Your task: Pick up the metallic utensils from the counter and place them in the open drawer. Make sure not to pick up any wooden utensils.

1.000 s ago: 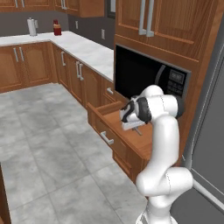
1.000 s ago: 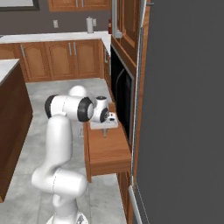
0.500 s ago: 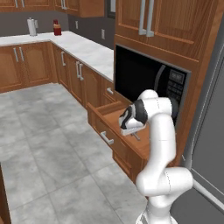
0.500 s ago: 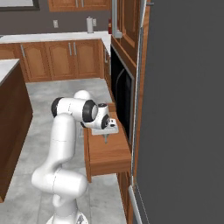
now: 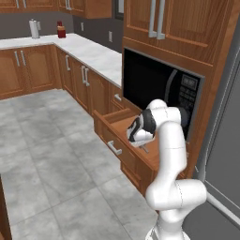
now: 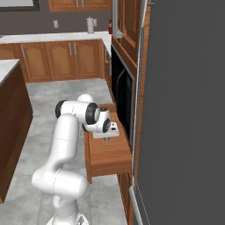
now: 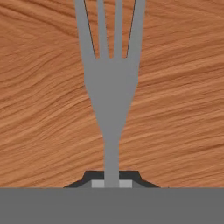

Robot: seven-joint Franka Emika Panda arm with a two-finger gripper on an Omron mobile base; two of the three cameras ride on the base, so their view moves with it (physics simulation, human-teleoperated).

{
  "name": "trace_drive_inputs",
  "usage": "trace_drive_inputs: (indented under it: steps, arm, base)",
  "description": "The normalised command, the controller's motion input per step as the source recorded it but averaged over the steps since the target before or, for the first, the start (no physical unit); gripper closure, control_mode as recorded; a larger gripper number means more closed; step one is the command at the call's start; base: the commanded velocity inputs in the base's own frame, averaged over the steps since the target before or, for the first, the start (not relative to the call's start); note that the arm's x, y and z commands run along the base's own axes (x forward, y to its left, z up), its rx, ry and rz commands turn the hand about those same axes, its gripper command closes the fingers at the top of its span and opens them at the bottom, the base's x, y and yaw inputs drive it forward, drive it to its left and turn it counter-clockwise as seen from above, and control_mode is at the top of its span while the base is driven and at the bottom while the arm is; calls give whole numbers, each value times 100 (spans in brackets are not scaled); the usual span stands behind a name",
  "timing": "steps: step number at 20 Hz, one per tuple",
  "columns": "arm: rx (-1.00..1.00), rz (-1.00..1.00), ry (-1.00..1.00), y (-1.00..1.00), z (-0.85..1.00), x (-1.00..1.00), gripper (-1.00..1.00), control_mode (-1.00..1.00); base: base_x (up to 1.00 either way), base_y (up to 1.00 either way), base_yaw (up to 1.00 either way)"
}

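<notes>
My gripper (image 7: 112, 178) is shut on the thin handle of a grey metal fork (image 7: 111, 83), whose tines point away from the hand over the drawer's wooden floor (image 7: 179, 109). From the base views the gripper (image 5: 139, 140) (image 6: 107, 137) hangs low inside the open brown drawer (image 5: 118, 125) (image 6: 110, 154), the fork (image 5: 145, 149) poking out just beneath it. The drawer's silver bar handle (image 5: 114, 148) faces the floor space. A corner of the marble counter (image 6: 5, 69) shows at the far left. The knife and wooden spoons are out of view.
A black built-in microwave (image 5: 159, 86) sits directly above the drawer, close behind the hand. A tall grey fridge (image 6: 184, 110) stands to the right. White-topped wall cabinets (image 5: 89, 52) run along the back, and grey floor tiles (image 5: 47, 159) lie open to the left.
The hand has dropped lower into the drawer, still holding the fork, with the elbow folding down. The base has not moved.
</notes>
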Motion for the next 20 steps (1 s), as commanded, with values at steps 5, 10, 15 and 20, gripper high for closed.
trace_drive_inputs:
  steps: [5,10,15,20]
  arm:
    - [0,0,0,0,-15,7,-100,-100]
    - [0,0,0,0,3,2,-100,-100]
    - [-2,0,1,0,51,-3,-100,-100]
    - [0,-1,2,-9,72,-5,-100,-100]
  base:
    - [0,0,0]
    - [0,0,0]
    - [0,0,0]
    - [0,0,0]
